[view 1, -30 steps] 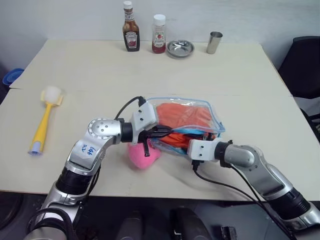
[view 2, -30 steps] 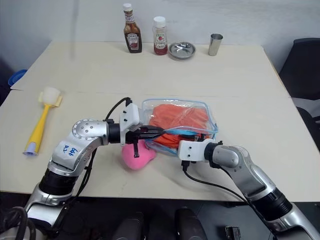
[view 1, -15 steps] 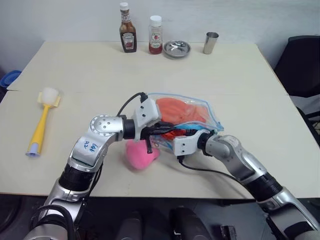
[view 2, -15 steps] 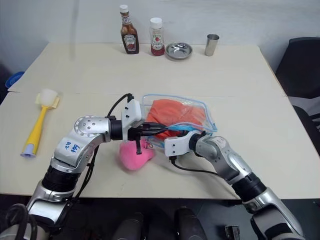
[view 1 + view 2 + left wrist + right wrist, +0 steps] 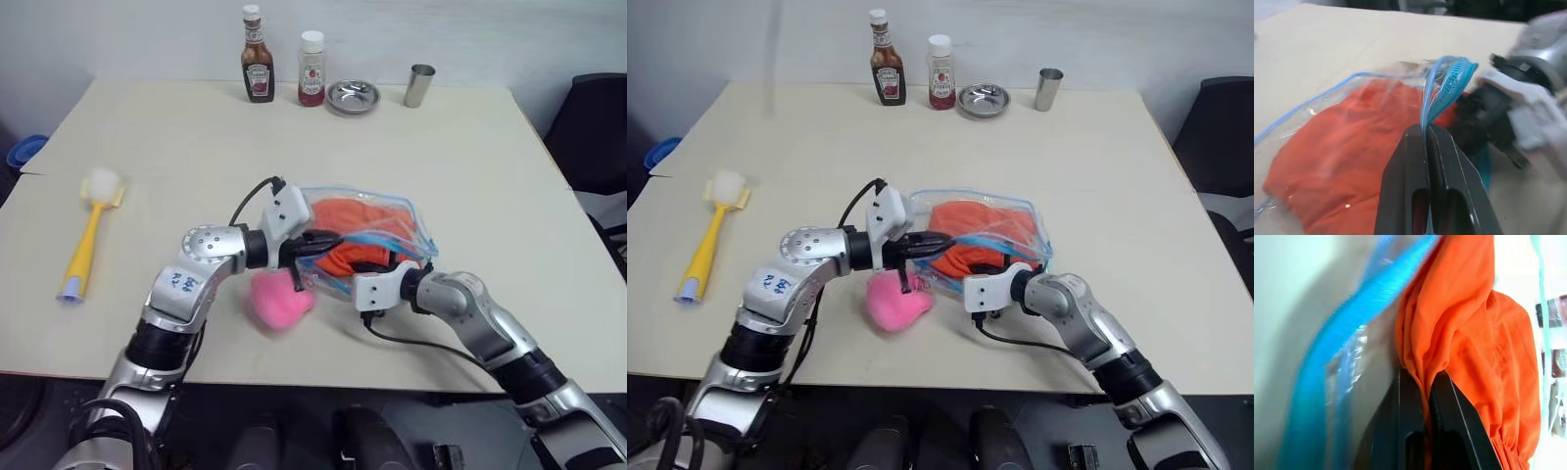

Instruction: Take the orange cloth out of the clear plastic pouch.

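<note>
On the pale table (image 5: 196,147), the clear plastic pouch (image 5: 416,220) lies beyond the pink plush (image 5: 281,299), its mouth facing the robot and the orange cloth (image 5: 362,220) inside. The left gripper (image 5: 328,238) is clamped on the pouch's blue zipper edge, holding the mouth up. The right gripper (image 5: 1422,396), nearer the cloth, is pinched on a fold at that mouth, so the coming pull should run back toward the robot, away from the pouch.

A pale beige rectangular table (image 5: 196,147) holds two sauce bottles (image 5: 258,68), a metal dish (image 5: 354,95), a steel cup (image 5: 420,84), a yellow-handled brush (image 5: 89,232), a fluffy pink plush (image 5: 281,300) and a clear plastic pouch (image 5: 407,220).
</note>
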### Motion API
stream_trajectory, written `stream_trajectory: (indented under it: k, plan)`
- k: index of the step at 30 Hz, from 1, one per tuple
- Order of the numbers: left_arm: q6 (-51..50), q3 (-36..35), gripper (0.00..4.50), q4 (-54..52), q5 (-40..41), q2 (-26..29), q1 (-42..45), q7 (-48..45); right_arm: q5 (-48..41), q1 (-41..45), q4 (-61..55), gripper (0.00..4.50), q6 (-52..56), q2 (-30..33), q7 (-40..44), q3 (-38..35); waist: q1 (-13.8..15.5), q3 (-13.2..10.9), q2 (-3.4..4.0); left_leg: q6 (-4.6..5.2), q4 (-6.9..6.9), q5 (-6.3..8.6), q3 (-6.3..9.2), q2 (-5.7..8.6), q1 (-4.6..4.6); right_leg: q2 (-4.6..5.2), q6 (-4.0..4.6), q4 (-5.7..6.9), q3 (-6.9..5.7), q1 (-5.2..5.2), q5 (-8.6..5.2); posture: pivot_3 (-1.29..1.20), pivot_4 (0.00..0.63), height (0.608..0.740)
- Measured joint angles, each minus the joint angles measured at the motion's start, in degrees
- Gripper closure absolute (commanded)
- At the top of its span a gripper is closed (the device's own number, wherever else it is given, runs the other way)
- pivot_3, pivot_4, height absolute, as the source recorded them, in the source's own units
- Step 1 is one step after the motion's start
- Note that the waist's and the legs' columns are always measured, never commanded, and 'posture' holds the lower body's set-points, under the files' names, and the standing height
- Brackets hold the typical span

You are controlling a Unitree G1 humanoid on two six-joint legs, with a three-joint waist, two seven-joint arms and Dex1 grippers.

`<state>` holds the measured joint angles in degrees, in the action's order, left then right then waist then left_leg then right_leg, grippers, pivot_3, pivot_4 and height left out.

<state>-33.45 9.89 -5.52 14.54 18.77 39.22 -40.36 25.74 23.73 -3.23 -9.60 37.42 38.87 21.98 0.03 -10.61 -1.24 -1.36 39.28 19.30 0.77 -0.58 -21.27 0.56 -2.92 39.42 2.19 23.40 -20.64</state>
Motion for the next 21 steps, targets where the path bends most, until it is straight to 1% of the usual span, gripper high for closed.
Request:
stream_trajectory:
  k: [3, 6, 9, 12, 14, 15, 17, 19, 21]
  plan:
    - [0.41, 0.23, 4.5, 2.96, -1.53, -2.82, 2.32, 3.25, -0.32, -1.34, -2.35, 4.48, -1.85, 1.52, 1.73, -0.03, -0.1, 0.02, -0.03, 0.01, -0.01, 0.01, -0.04, 0.0, 0.0, -0.02, 0.0, -0.03, 0.03, 0.01, 0.0, 0.0, 0.15, 0.74]
    - [1.59, 0.88, 4.5, 5.56, -2.46, -4.03, 3.33, 3.9, -0.42, -1.89, -3.76, 4.48, -3.84, 3.59, 3.42, -0.1, -0.27, 0.02, -0.03, 0.0, -0.03, 0.0, -0.05, -0.02, 0.02, -0.05, 0.0, 0.0, 0.04, 0.03, 0.0, 0.0, 0.15, 0.74]
    - [6.6, 5.1, 4.5, 7.3, -6.57, -2.43, 3.49, 2.8, -1.89, -3.2, -5.28, 4.48, -6.98, 6.87, 5.16, -1.15, -0.2, 0.02, -0.03, -0.01, -0.05, -0.01, -0.05, -0.02, 0.02, -0.05, 0.0, -0.03, 0.03, 0.04, 0.0, 0.0, 0.15, 0.74]
    - [14.72, 9.57, 4.5, 10.82, -12.91, 1.28, 3.25, 1.97, -7.78, -8.75, -9.06, 4.48, -13.26, 14.06, 8.12, -4.72, -0.03, 0.02, -0.03, -0.01, -0.07, 0.0, -0.06, -0.01, 0.0, -0.04, 0.0, -0.11, 0.04, 0.02, 0.0, 0.0, 0.15, 0.74]
    - [18.19, 10.78, 4.5, 13.12, -15.39, 2.88, 2.89, 1.98, -11.74, -12.34, -10.75, 4.48, -17.72, 18.43, 9.76, -6.97, -0.04, 0.01, -0.03, 0.0, -0.08, 0.0, -0.07, 0.0, 0.01, -0.04, 0.0, -0.12, 0.04, 0.01, 0.0, 0.0, 0.15, 0.74]
    - [20.48, 11.44, 4.5, 14.47, -16.97, 3.46, 2.8, 2.07, -13.54, -15.34, -11.23, 4.48, -21.61, 21.66, 10.1, -9.01, 0.04, 0.01, -0.03, 0.01, -0.07, 0.01, -0.08, 0.01, 0.01, -0.03, 0.0, -0.12, 0.05, 0.0, 0.0, 0.0, 0.15, 0.74]
    - [23.96, 11.69, 4.5, 17.73, -19.52, 4.82, 2.7, 2.73, -14.79, -20.53, -10.49, 4.48, -28.05, 27.32, 10.4, -13.05, 0.01, 0.0, -0.05, 0.04, -0.08, 0.01, -0.09, 0.0, 0.05, -0.05, 0.0, -0.14, 0.05, -0.04, 0.0, 0.0, 0.15, 0.74]
    - [26.0, 11.36, 4.5, 20.23, -21.17, 5.13, 2.8, 3.97, -14.92, -24.97, -8.57, 4.48, -32.37, 30.2, 10.27, -16.05, -0.08, 0.0, -0.05, 0.06, -0.08, 0.02, -0.15, -0.01, 0.1, -0.07, 0.0, -0.11, 0.11, -0.06, 0.0, 0.0, 0.15, 0.74]
    - [27.36, 11.1, 4.5, 21.79, -21.93, 5.29, 2.96, 4.69, -14.83, -28.52, -5.63, 4.48, -35.41, 31.46, 9.73, -18.06, -0.16, 0.0, -0.06, 0.06, -0.09, 0.01, -0.24, -0.03, 0.14, -0.1, 0.0, -0.04, 0.2, -0.04, 0.0, 0.0, 0.15, 0.74]
